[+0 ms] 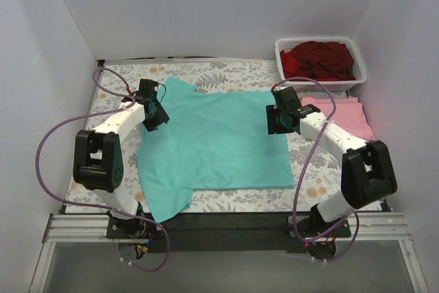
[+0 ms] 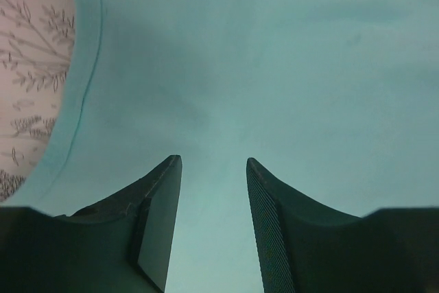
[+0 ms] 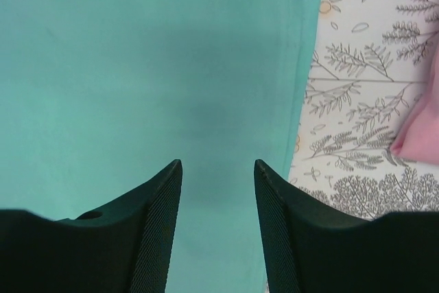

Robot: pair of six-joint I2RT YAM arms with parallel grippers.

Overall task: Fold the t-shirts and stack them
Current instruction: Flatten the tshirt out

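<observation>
A teal-green t-shirt (image 1: 216, 143) lies spread flat in the middle of the table. My left gripper (image 1: 156, 116) hovers over its left edge, open and empty; the left wrist view shows teal cloth (image 2: 274, 66) between the fingers (image 2: 161, 211). My right gripper (image 1: 279, 123) hovers over the shirt's right edge, open and empty; the right wrist view shows the hem (image 3: 302, 87) just right of the fingers (image 3: 274, 224). A folded light pink shirt (image 1: 343, 114) lies at the right, also in the right wrist view (image 3: 422, 128). Dark red shirts (image 1: 319, 60) are piled in the basket.
A white lattice basket (image 1: 285, 66) stands at the back right corner. The table has a floral-print cover (image 1: 226, 73). White walls close in on the left, back and right. A black rail runs along the near edge (image 1: 226, 224).
</observation>
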